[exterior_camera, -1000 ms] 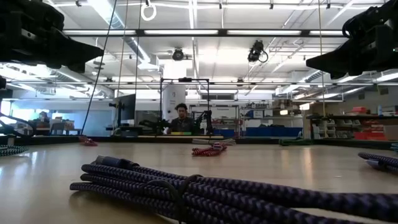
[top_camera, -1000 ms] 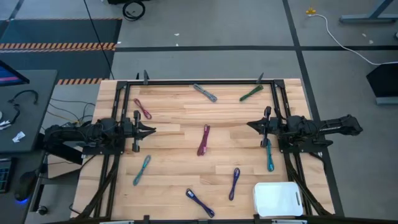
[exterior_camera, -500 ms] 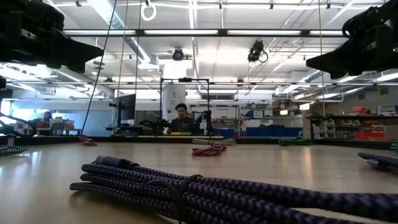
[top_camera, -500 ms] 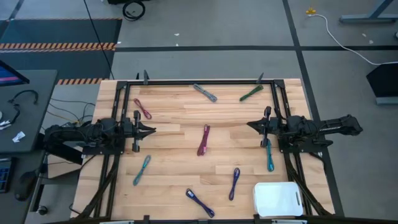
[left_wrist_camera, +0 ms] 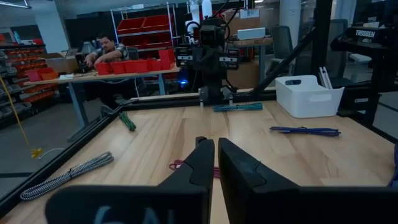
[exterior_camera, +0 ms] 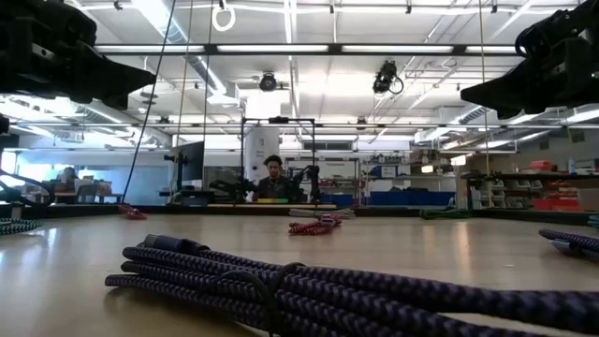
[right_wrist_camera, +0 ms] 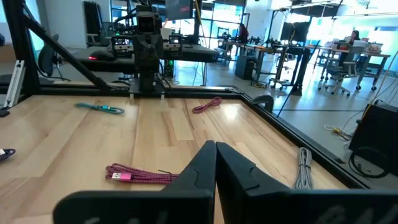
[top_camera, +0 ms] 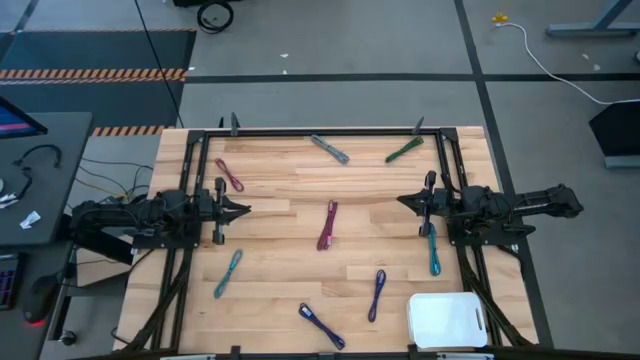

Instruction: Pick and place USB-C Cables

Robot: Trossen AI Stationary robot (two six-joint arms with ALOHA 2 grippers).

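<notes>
Several short cable bundles lie flat on the wooden table: a magenta one [top_camera: 328,224] in the middle, a smaller magenta one [top_camera: 229,174], grey [top_camera: 329,148], green [top_camera: 404,150], two teal [top_camera: 228,272] [top_camera: 433,250], purple [top_camera: 377,294] and dark blue [top_camera: 321,325]. My left gripper [top_camera: 246,210] hovers shut at the table's left, pointing toward the middle. My right gripper [top_camera: 400,200] hovers shut at the right, facing it. The central magenta cable [right_wrist_camera: 138,174] lies between them, just ahead of both sets of fingertips. The dark blue bundle [exterior_camera: 328,295] fills the low view's foreground.
A white bin [top_camera: 447,319] stands on the table's near right corner. A dark metal frame [top_camera: 320,131] runs along the far edge and both sides. Bare wood lies around the central cable. A person sits at a bench in the room beyond [left_wrist_camera: 102,50].
</notes>
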